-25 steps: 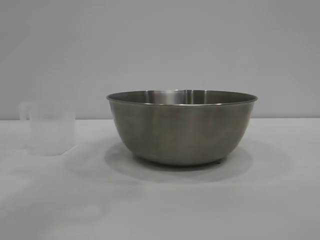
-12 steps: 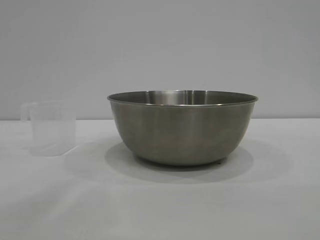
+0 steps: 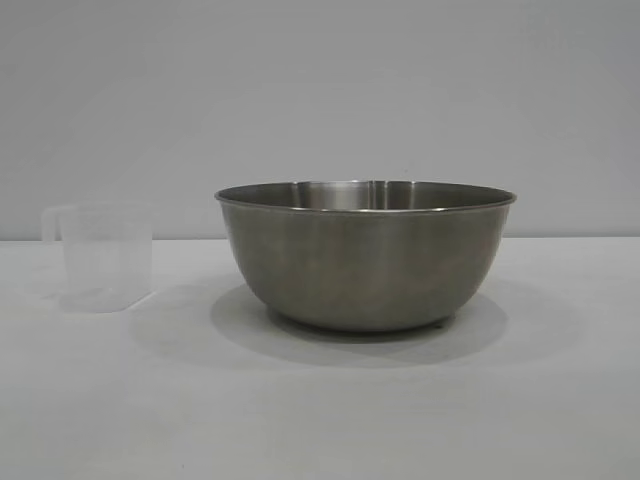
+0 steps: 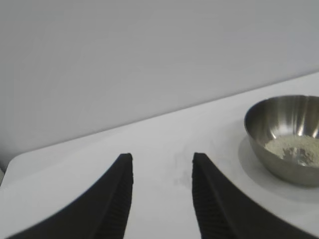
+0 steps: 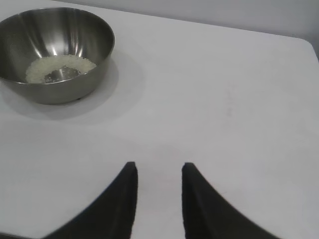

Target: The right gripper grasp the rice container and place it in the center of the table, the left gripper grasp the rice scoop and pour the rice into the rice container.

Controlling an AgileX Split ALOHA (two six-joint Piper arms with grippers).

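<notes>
Looks basically done: rice (image 5: 60,67) sits in the rice container (image 3: 365,255) mid-table, rice scoop (image 3: 100,258) parked upright at its 9 o'clock, and the left gripper (image 4: 162,164) and right gripper (image 5: 158,172) both hang well clear with fingers apart and empty.

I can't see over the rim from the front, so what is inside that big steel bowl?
The wrist views show a small heap of off-white rice lying on the bottom of the bowl, with bare steel showing through its middle. From the front the bowl's wall hides it entirely. Nothing else shows inside.

Exterior camera sits level at the table (image 3: 320,420); both wrist cameras share the rice container (image 4: 289,137).
</notes>
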